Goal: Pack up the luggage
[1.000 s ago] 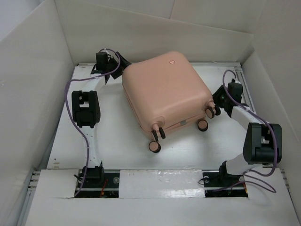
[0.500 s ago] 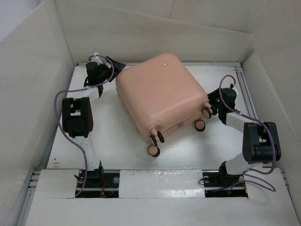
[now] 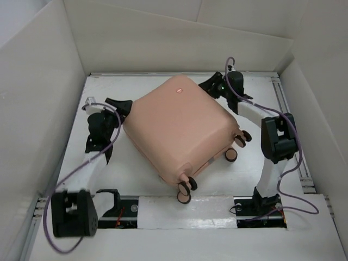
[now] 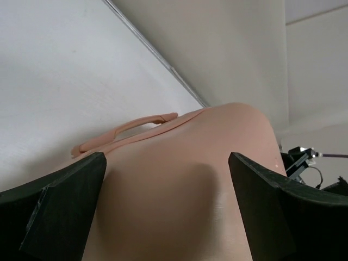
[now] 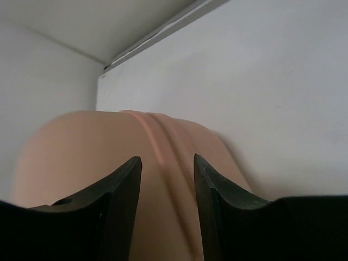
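Peach-pink hard-shell suitcase (image 3: 179, 130), shut, has turned and slid toward lower left; left gripper (image 3: 124, 106), right gripper (image 3: 210, 88), both released, now flank it: repositioning, nothing packed

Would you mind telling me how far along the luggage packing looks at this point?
Done: the luggage lies shut and flat on the table. Its contents are hidden.

In hand: the left gripper is at its left edge and the right gripper at its far corner. Both have their jaws open around the shell and are not clamping it.

Left: probably positioning, or standing it on its wheels, if packing is finished.
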